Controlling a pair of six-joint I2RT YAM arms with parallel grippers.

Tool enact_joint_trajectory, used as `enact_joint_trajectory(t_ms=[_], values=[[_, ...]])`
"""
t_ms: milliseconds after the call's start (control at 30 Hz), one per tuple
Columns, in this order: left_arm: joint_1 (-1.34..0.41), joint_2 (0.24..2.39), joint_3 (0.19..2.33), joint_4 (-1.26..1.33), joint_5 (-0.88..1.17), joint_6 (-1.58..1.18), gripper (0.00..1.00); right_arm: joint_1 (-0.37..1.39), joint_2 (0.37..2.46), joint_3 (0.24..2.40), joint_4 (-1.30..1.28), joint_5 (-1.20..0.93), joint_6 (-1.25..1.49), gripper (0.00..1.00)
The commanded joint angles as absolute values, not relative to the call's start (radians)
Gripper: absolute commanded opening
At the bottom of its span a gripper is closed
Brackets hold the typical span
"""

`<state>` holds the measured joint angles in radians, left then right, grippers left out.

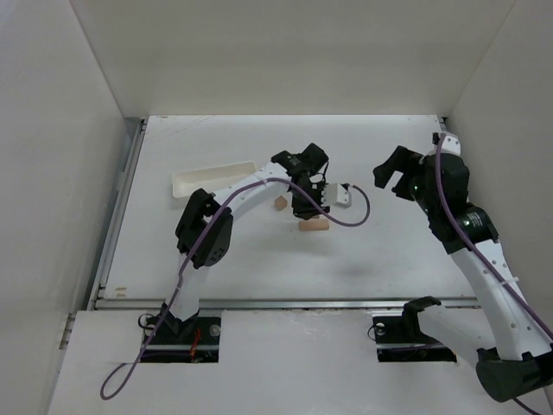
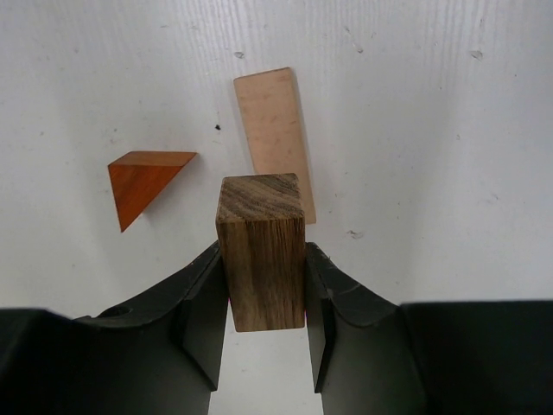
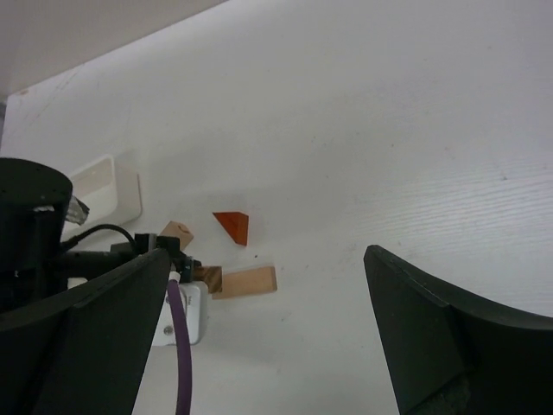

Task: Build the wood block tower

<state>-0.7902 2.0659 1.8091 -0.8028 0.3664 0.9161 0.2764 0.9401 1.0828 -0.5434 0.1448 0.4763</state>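
Tower stacking has not begun: no piece sits on another. From above, a plank (image 1: 311, 227) lies flat near the middle of the surface (image 1: 389, 259), and a tan block (image 1: 280, 204) sits just to its left, a little nearer the far edge. The left end effector (image 1: 307, 206) hangs over the far side of the plank, pointing down; what it carries cannot be made out here. A tray (image 1: 212, 180) lies toward the far left corner, apart from the pieces. The right end effector (image 1: 393, 175) hovers toward the right edge, spread wide and empty, likely parked out of the way.

The left wrist view settles the grip. The left end effector (image 2: 262, 268) is clamped narrow on a dark block (image 2: 261, 246), held by two opposite side faces with its end jutting past the fingertips. Beyond it the plank (image 2: 275, 143) lies flat, apart from the dark block. That suggests the plank is meant as the base and the dark block as the next layer. A wedge (image 2: 145, 180) lies beside the plank without touching it, probably kept for the top.

The right wrist view shows the right end effector (image 3: 268, 346) with its fingers (image 3: 449, 328) wide apart and nothing between them. Well beyond them lie the wedge (image 3: 232, 227), plank (image 3: 246, 282), tan block (image 3: 177, 233) and tray (image 3: 108, 194).
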Motion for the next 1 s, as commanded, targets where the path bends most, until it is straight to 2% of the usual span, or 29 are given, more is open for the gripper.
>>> enact_joint_trajectory(t_ms=[0,200,567,967], values=[[-0.792,2.046,1.850,-0.834,0.431,0.974,0.00,0.265,0.888,1.160,-0.568,0.258,0.483,1.00],[-0.787,2.033,1.812,-0.812,0.528,0.960,0.00,0.265,0.899,1.170,-0.647,0.342,0.457,1.00],[-0.827,2.134,1.878,-0.873,0.500,0.991,0.00,0.265,0.881,1.148,-0.617,0.308,0.457,1.00],[-0.836,2.180,1.930,-0.822,0.400,0.781,0.00,0.265,0.859,1.117,-0.607,0.287,0.457,1.00]])
